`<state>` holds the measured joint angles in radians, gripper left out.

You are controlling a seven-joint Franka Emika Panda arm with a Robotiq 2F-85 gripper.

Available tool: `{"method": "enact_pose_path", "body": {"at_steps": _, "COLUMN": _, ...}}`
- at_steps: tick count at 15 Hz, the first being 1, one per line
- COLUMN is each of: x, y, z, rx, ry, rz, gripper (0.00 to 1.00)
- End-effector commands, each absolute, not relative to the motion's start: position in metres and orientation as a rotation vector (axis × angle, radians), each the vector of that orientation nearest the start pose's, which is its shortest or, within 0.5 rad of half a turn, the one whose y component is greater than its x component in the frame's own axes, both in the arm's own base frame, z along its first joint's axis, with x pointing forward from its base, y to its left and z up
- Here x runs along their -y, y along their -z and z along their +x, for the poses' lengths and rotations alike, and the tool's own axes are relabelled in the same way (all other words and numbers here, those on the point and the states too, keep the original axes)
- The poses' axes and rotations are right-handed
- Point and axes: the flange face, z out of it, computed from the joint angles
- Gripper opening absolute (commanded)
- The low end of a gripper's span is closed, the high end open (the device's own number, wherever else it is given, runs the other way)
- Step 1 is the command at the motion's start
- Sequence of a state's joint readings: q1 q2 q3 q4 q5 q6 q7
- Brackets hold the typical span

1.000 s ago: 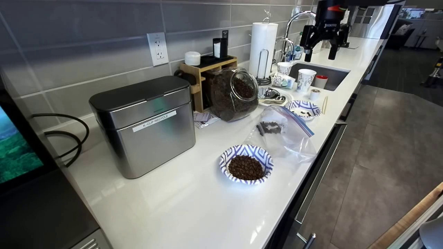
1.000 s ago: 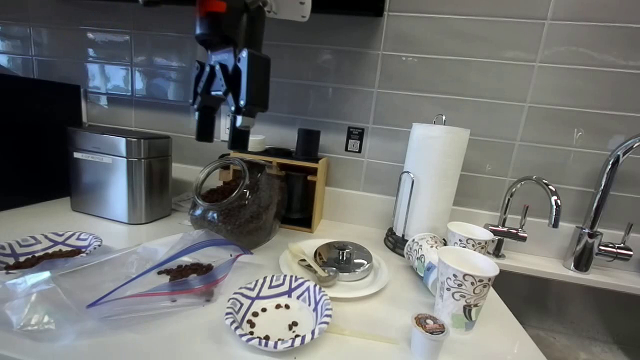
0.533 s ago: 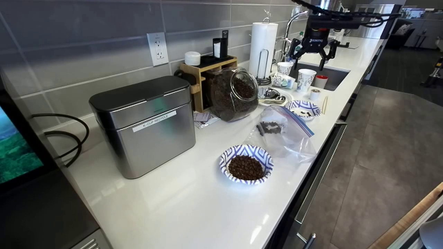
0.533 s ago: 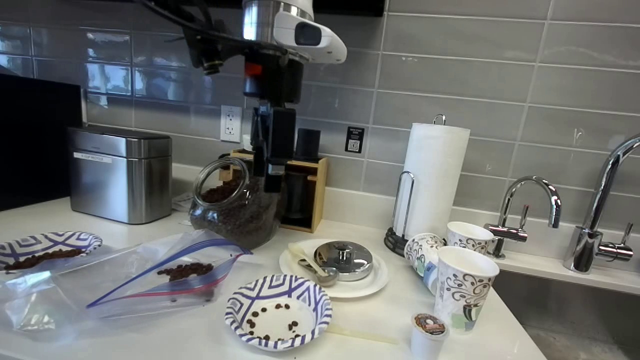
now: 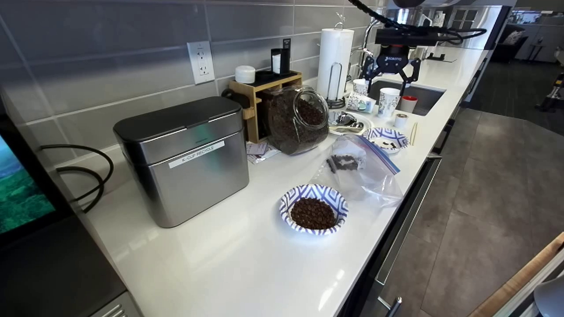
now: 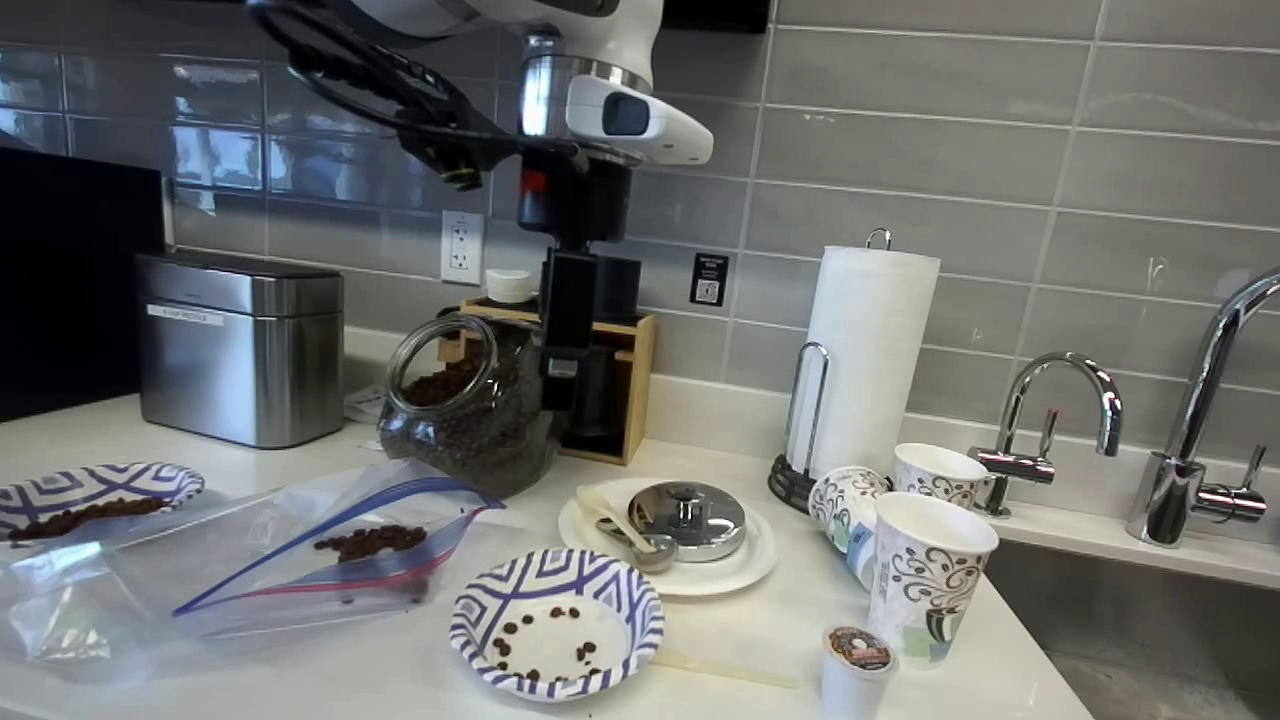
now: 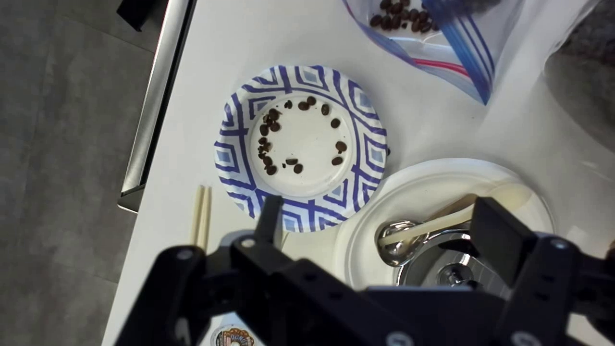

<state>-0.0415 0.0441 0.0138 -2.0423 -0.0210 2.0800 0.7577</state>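
Where an exterior view took in the counter (image 5: 220, 273), it ran from lower left to upper right. Bag (image 5: 372, 174): clear, lay right of centre. Jar (image 5: 288, 123): tilted, stood near upper centre. Gripper (image 5: 385, 92): hung at upper right, jaws spread wide. Plate (image 7: 456, 166): lay lower right in the wrist view. Bowl (image 7: 307, 139): patterned, sat at that view's upper centre, just beside the plate. Lid (image 6: 715, 525): chrome, rested on the plate. Spoon (image 7: 399, 251): metal, lay beside it. Pod (image 7: 233, 338): showed bottom left. Beans (image 7: 275, 126): dark, lay scattered in the bowl.

Fingers (image 7: 502, 238): matt
Bowl (image 7: 307, 139): paper, it seems
Lid (image 6: 700, 535): very glossy metal
Bag (image 5: 368, 178): glossy plastic
Tabletop (image 5: 211, 268): smooth, glossy
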Motion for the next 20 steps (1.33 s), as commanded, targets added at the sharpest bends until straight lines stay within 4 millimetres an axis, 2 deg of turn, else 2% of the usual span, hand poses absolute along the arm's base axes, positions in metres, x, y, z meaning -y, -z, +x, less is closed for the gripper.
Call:
{"method": "enact_pose_path", "body": {"at_steps": 1, "x": 0.017, "y": -0.421, "z": 0.558, "rx": -1.196, "ry": 0.000, "rz": -2.925, "gripper": 1.00}}
{"method": "enact_pose_path", "body": {"at_steps": 3, "x": 0.017, "y": -0.416, "z": 0.563, "rx": -1.254, "ry": 0.001, "rz": -2.902, "gripper": 1.00}}
{"method": "enact_pose_path", "body": {"at_steps": 7, "x": 0.015, "y": -0.411, "z": 0.570, "rx": -1.147, "ry": 0.057, "rz": -2.883, "gripper": 1.00}}
{"method": "enact_pose_path", "body": {"at_steps": 9, "x": 0.017, "y": -0.406, "z": 0.578, "rx": -1.151, "ry": 0.094, "rz": -2.873, "gripper": 1.00}}
{"method": "enact_pose_path", "body": {"at_steps": 15, "x": 0.020, "y": -0.374, "z": 0.602, "rx": -1.169, "ry": 0.047, "rz": -2.830, "gripper": 1.00}}
{"method": "enact_pose_path", "body": {"at_steps": 20, "x": 0.017, "y": -0.355, "z": 0.621, "rx": -1.255, "ry": -0.007, "rz": -2.808, "gripper": 1.00}}
